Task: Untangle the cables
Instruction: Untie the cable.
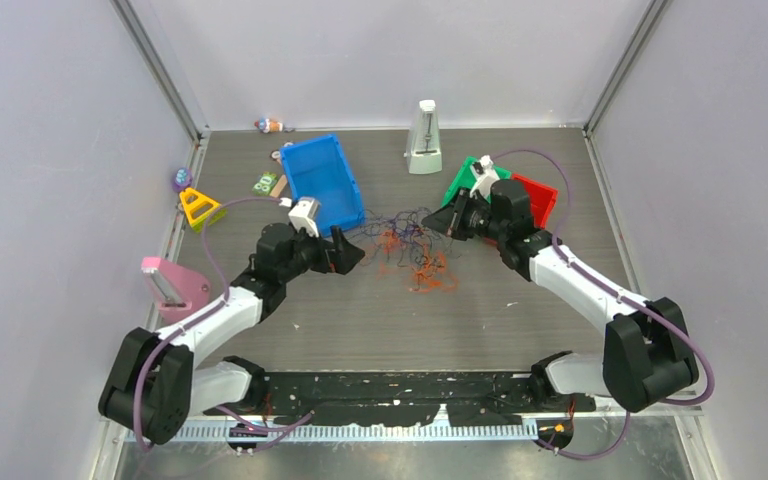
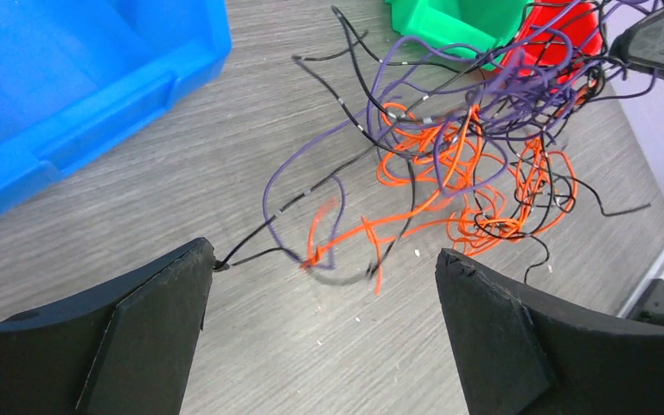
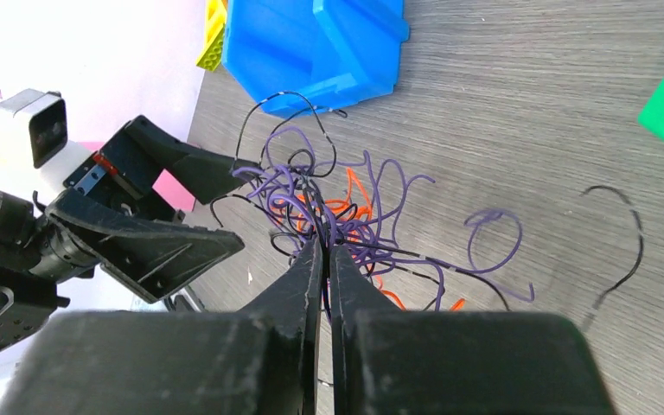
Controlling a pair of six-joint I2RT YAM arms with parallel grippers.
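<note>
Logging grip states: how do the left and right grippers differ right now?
The left gripper has its jaws wide open, closed on nothing; the right gripper has its jaws shut on strands of the cables. The left gripper sits by the blue bin, the right gripper by the green bin. Both are black and point at the tangle.

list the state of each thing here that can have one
cables, tangled in one clump
left end effector, open, gripping nothing
right end effector, shut on cables
blue bin, upright, looks empty
</note>
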